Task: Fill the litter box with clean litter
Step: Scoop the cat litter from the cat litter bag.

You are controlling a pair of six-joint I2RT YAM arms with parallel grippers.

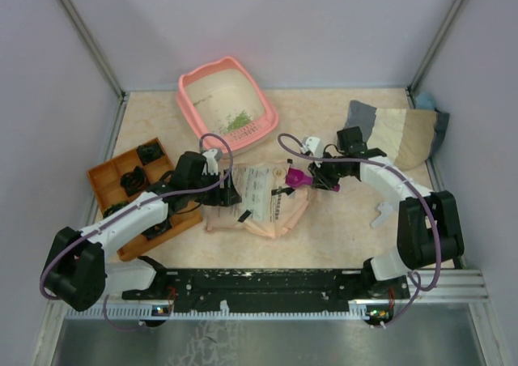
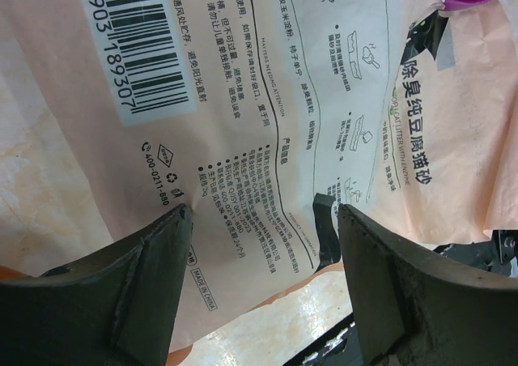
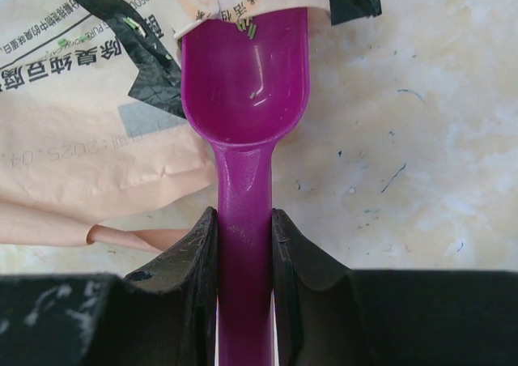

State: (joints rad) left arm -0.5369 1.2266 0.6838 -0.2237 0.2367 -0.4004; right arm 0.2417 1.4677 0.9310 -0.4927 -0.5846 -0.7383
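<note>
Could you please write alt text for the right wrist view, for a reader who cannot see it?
The right gripper is shut on the handle of a magenta scoop, whose bowl reaches the torn mouth of a beige printed bag on the marbled table. A few green litter granules sit at the bowl's far end.

Two-arm set: left arm (image 1: 121, 220) and right arm (image 1: 394, 181), each of white moulded link shells between bulky black joint housings, trailed by a looping purple cable (image 1: 217, 138), both bolted to a black perforated base rail (image 1: 267, 283). The left fingers (image 2: 121, 293) are dark grey, flat wedge-shaped blades with a rough, scuffed surface. The right fingers (image 3: 174, 277) are glossy black with curved inner faces, flecked with pale scratches.
</note>
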